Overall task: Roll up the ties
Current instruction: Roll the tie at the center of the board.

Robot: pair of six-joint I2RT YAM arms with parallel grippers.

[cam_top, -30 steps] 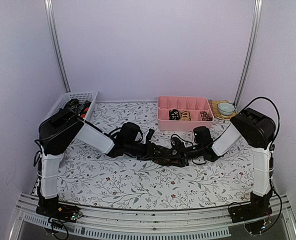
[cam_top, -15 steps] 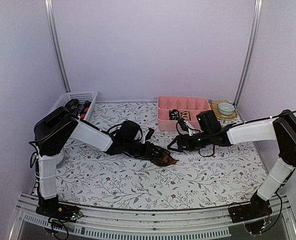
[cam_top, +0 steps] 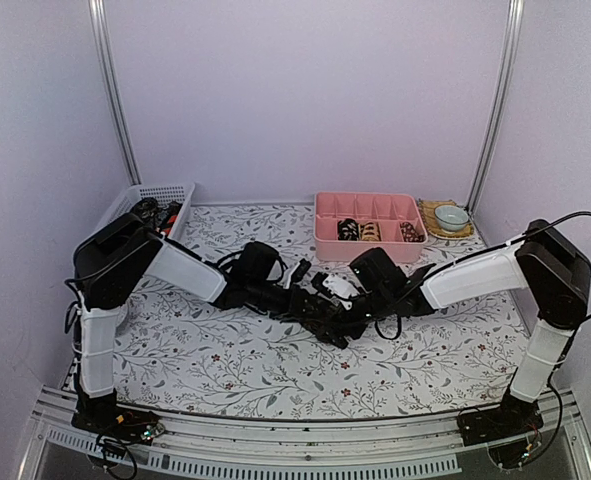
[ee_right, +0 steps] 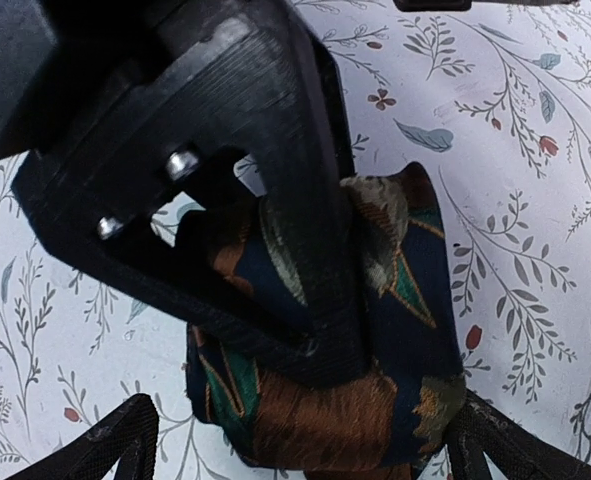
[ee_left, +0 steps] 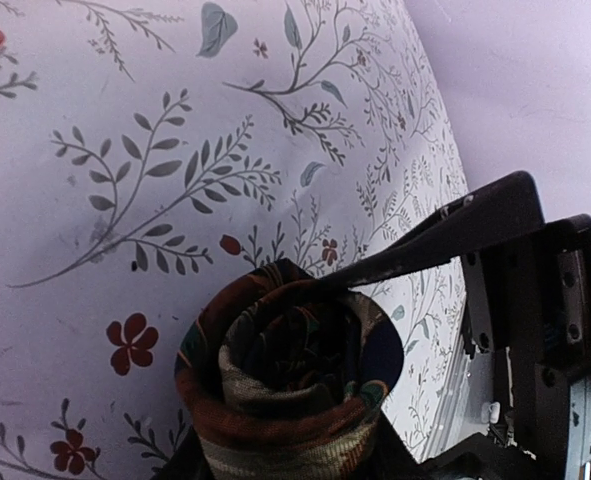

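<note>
one coiled tie (ee_right: 395, 330) tight in left claw (cam_top: 327, 320), right claw (ee_right: 300, 432) agape around it; three coils (cam_top: 372, 232) in tray (cam_top: 365, 198)

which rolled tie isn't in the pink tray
The brown-and-navy coil, held in the left tool out on the floral table. The other three coils sit in compartments of the pink tray.
</note>
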